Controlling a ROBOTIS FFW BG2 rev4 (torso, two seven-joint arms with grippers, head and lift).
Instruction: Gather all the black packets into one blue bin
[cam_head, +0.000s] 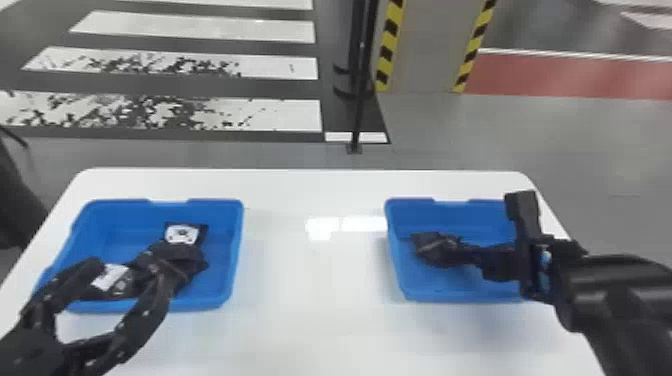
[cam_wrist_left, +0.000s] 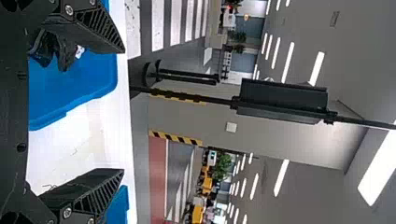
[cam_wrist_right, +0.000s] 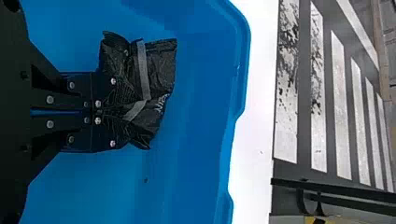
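The right gripper (cam_head: 464, 254) has its two flat black fingers (cam_wrist_right: 79, 88) closed together on a crumpled black packet (cam_wrist_right: 161, 60), which spreads out beyond the tips within the walls of a blue bin (cam_wrist_right: 243, 60). A grey strip crosses the packet, with small pale lettering beside it. Past the bin's far rim runs a white table (cam_wrist_right: 252, 149); farther off lie white floor stripes (cam_wrist_right: 317, 84), the nearer ones speckled dark, with black poles (cam_wrist_right: 341, 188) to their right.

Striped floor (cam_head: 195, 31) — yellow-black edged pillar (cam_head: 425, 45).
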